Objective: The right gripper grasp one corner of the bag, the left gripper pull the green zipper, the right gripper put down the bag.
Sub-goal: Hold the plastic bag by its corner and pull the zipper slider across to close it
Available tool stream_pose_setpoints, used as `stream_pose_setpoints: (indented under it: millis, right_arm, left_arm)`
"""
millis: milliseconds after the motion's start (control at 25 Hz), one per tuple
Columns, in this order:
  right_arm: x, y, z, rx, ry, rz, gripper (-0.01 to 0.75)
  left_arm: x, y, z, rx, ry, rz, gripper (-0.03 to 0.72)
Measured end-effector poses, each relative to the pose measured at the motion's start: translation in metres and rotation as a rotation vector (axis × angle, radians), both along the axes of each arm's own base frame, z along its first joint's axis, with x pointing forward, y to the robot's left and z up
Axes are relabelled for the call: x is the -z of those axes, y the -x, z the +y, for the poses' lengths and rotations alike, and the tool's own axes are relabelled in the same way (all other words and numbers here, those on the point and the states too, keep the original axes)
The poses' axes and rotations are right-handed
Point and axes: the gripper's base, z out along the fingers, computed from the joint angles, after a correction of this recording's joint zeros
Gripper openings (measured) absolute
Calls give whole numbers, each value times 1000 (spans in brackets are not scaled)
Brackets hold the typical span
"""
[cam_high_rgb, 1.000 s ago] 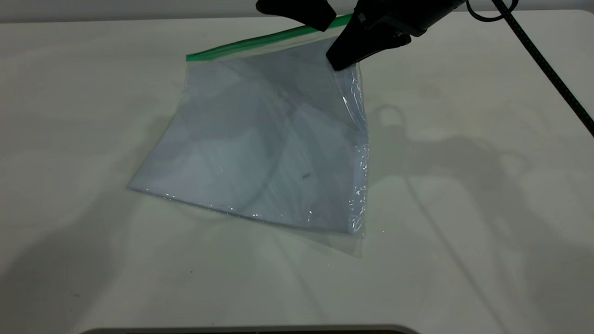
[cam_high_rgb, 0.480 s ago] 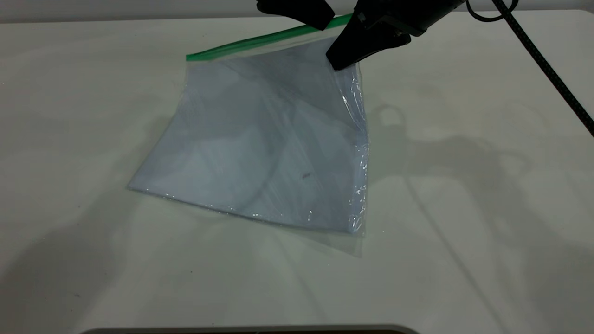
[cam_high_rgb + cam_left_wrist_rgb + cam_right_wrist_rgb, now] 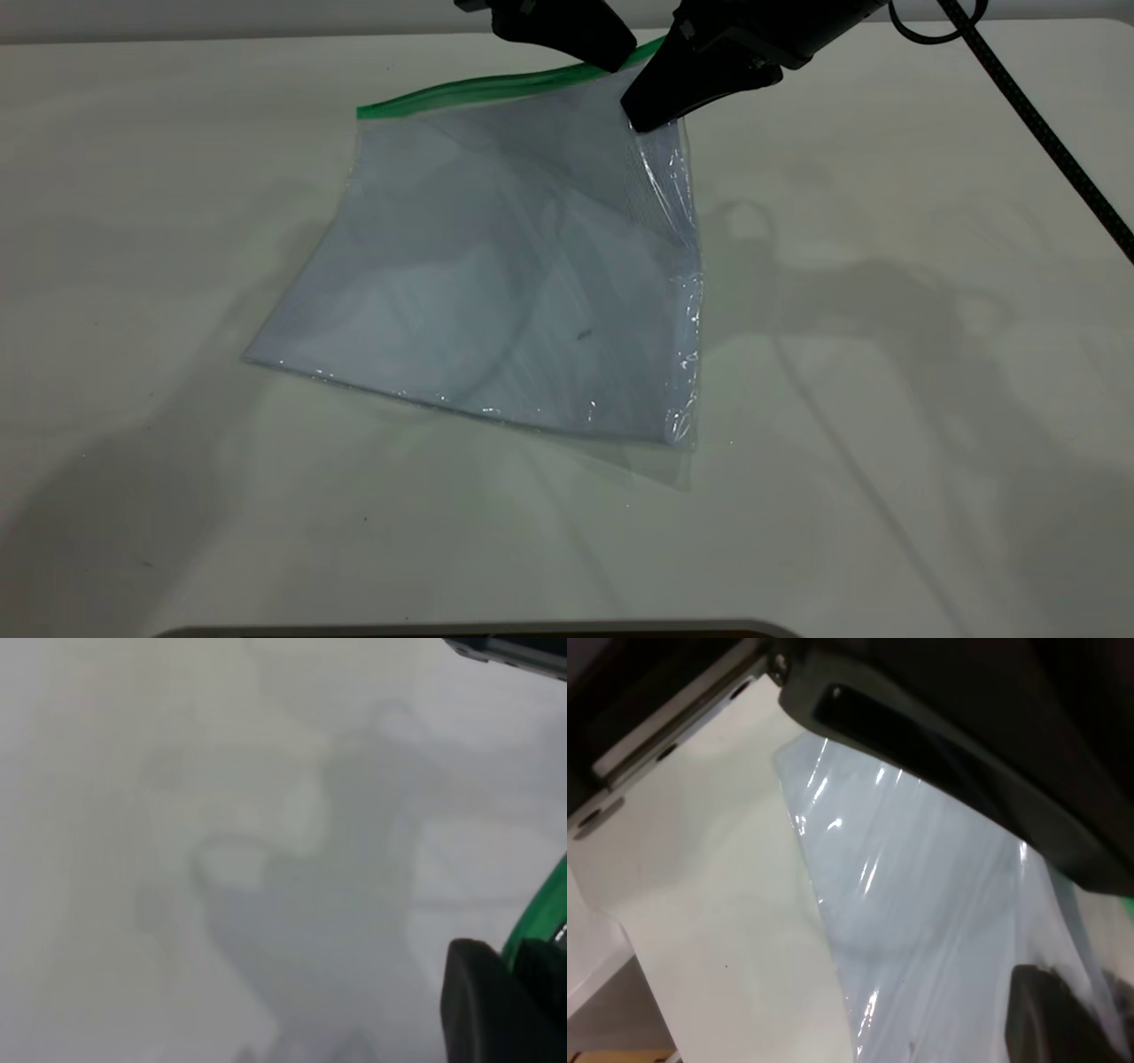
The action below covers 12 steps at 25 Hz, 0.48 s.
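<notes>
1. Leftmost, the large flat clear plastic bag [image 3: 505, 283] with a pale bluish-white sheet inside lies slanted on the white tabletop [image 3: 133, 266]. Its near edge rests on the surface, and its far right part is raised toward the hands.

2. Along the bag's far edge runs the narrow bright green plastic zipper strip [image 3: 461, 89], rising from its free left end toward the right.

3. Next, the left hand [image 3: 602, 55], a black tapered tip, sits on the zipper strip near its right end. In the left wrist view its dark fingers [image 3: 492, 1005] straddle the green strip [image 3: 536, 926], but I cannot tell whether they are clamped or only around it, and the slider tab is not visible.

4. Just to its right, the right hand [image 3: 640, 120], black with pointed jaws and a looped black cable [image 3: 1028, 106], is closed on the bag's green-tipped corner [image 3: 651, 53], holding it lifted off the tabletop. The right wrist view shows wrinkled film [image 3: 921, 930] hanging beneath it.

5. Judged from this, step 1, the corner grasp, looks done, and step 2, the zipper pull, is in hand.

6. The next move likely calls for the left hand to pinch the slider firmly and draw it leftward along the strip while the right hand keeps the corner taut.
</notes>
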Motion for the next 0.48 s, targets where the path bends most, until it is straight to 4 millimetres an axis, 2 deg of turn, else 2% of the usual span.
stream_pose_setpoints:
  millis: [480]
  right_arm:
    - [-2,-9,-22,62,-69,33,35]
  left_arm:
    - [1,-6,0,-31,-7,-69,53]
